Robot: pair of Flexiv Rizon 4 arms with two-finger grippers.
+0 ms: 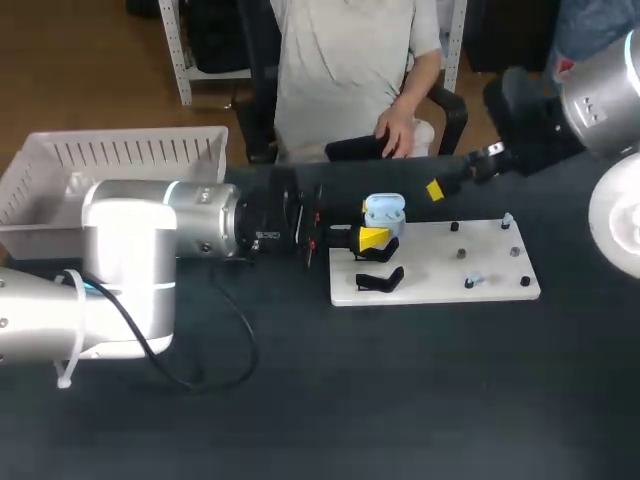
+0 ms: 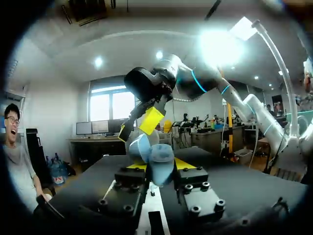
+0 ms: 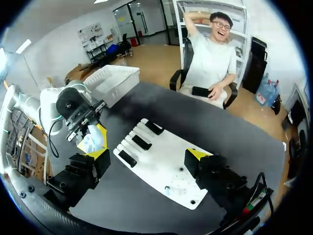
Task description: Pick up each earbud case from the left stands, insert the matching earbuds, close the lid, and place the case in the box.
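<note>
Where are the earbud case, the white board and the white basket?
earbud case (image 1: 384,214): head view, on its pale blue body.
white board (image 1: 440,272): head view, on a bare patch near its middle.
white basket (image 1: 140,152): head view, on its slatted far wall.

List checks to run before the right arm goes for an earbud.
1. Left gripper shut on earbud case: ok.
2. Case lid open: ok, seen up in the head view.
3. Right gripper open, nothing between its fingers: ok.
4. Right gripper apart from the case: ok, it hangs above it.
5. Earbuds seated on white board: cannot tell, too small.
6. Box on the table by the left arm: ok.
</note>
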